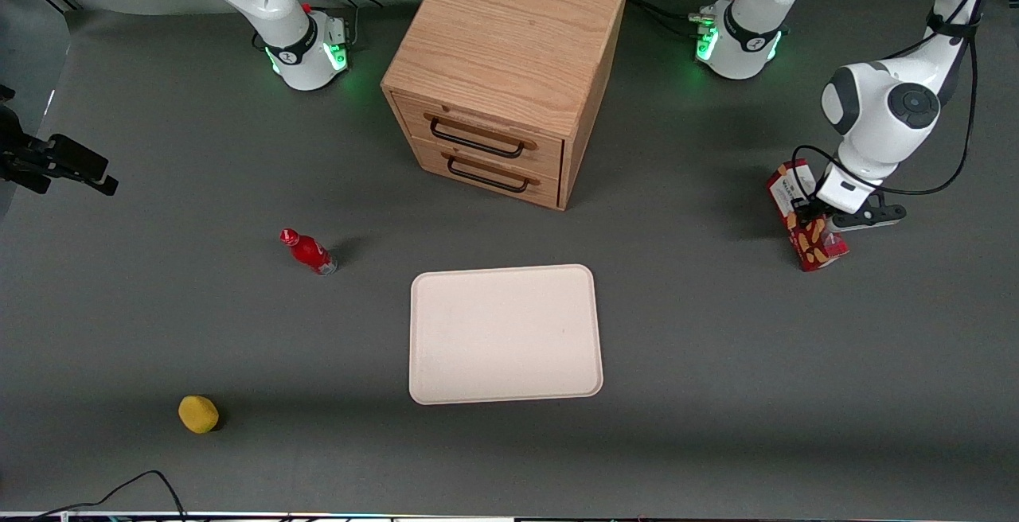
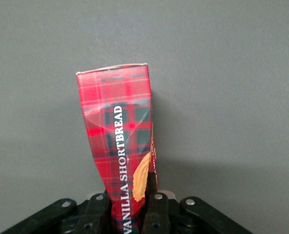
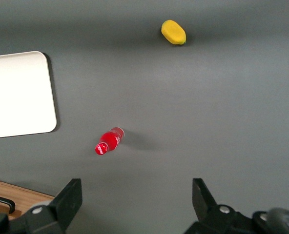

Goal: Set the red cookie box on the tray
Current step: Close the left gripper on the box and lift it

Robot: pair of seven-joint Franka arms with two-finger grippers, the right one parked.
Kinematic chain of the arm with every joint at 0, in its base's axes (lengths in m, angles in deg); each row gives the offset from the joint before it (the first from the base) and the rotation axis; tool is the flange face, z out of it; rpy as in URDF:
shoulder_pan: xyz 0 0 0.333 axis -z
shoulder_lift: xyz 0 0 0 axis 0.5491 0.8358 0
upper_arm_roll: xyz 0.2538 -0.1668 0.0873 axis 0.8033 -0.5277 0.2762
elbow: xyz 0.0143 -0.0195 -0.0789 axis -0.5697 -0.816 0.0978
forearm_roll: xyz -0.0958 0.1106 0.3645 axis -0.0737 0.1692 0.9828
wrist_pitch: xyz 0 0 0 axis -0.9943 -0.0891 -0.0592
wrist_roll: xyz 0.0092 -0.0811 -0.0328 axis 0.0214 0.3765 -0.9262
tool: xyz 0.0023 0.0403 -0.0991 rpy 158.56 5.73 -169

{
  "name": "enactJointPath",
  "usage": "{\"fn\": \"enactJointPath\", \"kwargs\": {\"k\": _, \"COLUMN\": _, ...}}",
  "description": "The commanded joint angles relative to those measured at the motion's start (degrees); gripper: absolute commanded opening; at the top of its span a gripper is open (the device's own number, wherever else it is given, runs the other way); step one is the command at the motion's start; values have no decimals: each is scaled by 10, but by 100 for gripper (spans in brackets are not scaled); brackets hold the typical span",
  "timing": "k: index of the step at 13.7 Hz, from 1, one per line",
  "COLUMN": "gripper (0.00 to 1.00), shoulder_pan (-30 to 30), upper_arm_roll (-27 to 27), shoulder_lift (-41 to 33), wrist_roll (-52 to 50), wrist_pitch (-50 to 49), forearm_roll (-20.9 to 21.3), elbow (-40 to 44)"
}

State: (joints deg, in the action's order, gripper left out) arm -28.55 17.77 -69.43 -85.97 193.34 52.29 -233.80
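the working arm's gripper (image 1: 814,218) sits at the working arm's end of the table, its two black fingers (image 2: 156,207) pressed against the long sides of the red cookie box (image 1: 804,216), gripping it near the middle of its length. the box is a long slim carton in red tartan with the words "vanilla shortbread" in white and a golden biscuit picture. in the front view it is tilted, its white label end up and farther from the camera, its lower end near the grey table (image 1: 716,331); whether that end touches the table cannot be told. seen from the wrist camera, the box (image 2: 120,141) stretches away from the fingers over bare grey table.

the cream tray (image 1: 505,334) lies flat in the middle of the table, well apart from the box and nearer the front camera, with nothing on it. a wooden cabinet (image 1: 509,60) with two drawers and black handles stands farther from the camera than the tray. toward the parked arm's end are a small red bottle (image 1: 308,251) standing upright and, nearer the camera, a yellow rounded object (image 1: 198,414).
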Motion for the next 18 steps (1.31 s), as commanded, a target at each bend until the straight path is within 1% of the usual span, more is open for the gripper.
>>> {"fn": "enactJointPath", "kwargs": {"k": 1, "gripper": 26, "shoulder_pan": 17, "upper_arm_roll": -1, "shoulder_lift": -92, "wrist_roll": -13, "wrist_pitch": -145, "forearm_roll": -5, "elbow": 26}}
{"fn": "enactJointPath", "kwargs": {"k": 3, "gripper": 26, "shoulder_pan": 26, "upper_arm_roll": -8, "shoulder_lift": -117, "wrist_roll": -25, "wrist_pitch": -314, "forearm_roll": -5, "elbow": 111}}
{"fn": "enactJointPath", "kwargs": {"k": 5, "gripper": 27, "shoulder_pan": 25, "upper_arm_roll": -37, "shoulder_lift": -117, "wrist_roll": -40, "wrist_pitch": -446, "forearm_roll": -6, "elbow": 212}}
{"fn": "enactJointPath", "kwargs": {"k": 7, "gripper": 27, "shoulder_pan": 25, "upper_arm_roll": -78, "shoulder_lift": -113, "wrist_roll": -61, "wrist_pitch": -546, "forearm_roll": -6, "elbow": 302}}
{"fn": "enactJointPath", "kwargs": {"k": 9, "gripper": 27, "shoulder_pan": 21, "upper_arm_roll": -125, "shoulder_lift": -109, "wrist_roll": -104, "wrist_pitch": -615, "forearm_roll": -6, "elbow": 378}}
{"fn": "enactJointPath", "kwargs": {"k": 11, "gripper": 27, "shoulder_pan": 13, "upper_arm_roll": -178, "shoulder_lift": -88, "wrist_roll": -160, "wrist_pitch": -648, "forearm_roll": -7, "elbow": 447}}
{"fn": "enactJointPath", "kwargs": {"k": 12, "gripper": 29, "shoulder_pan": 13, "upper_arm_roll": -203, "shoulder_lift": -65, "wrist_roll": -195, "wrist_pitch": -655, "forearm_roll": -8, "elbow": 483}}
{"fn": "enactJointPath", "kwargs": {"k": 13, "gripper": 29, "shoulder_pan": 13, "upper_arm_roll": -227, "shoulder_lift": -37, "wrist_roll": -236, "wrist_pitch": -657, "forearm_roll": -18, "elbow": 520}}
{"fn": "enactJointPath", "kwargs": {"k": 14, "gripper": 29, "shoulder_pan": 15, "upper_arm_roll": -264, "shoulder_lift": 15, "wrist_roll": -314, "wrist_pitch": -657, "forearm_roll": -40, "elbow": 583}}
{"fn": "enactJointPath", "kwargs": {"k": 16, "gripper": 29, "shoulder_pan": 21, "upper_arm_roll": -304, "shoulder_lift": 92, "wrist_roll": -408, "wrist_pitch": -654, "forearm_roll": -40, "elbow": 667}}
{"fn": "enactJointPath", "kwargs": {"k": 18, "gripper": 29, "shoulder_pan": 43, "upper_arm_roll": -325, "shoulder_lift": 172, "wrist_roll": -492, "wrist_pitch": -638, "forearm_roll": -40, "elbow": 738}}
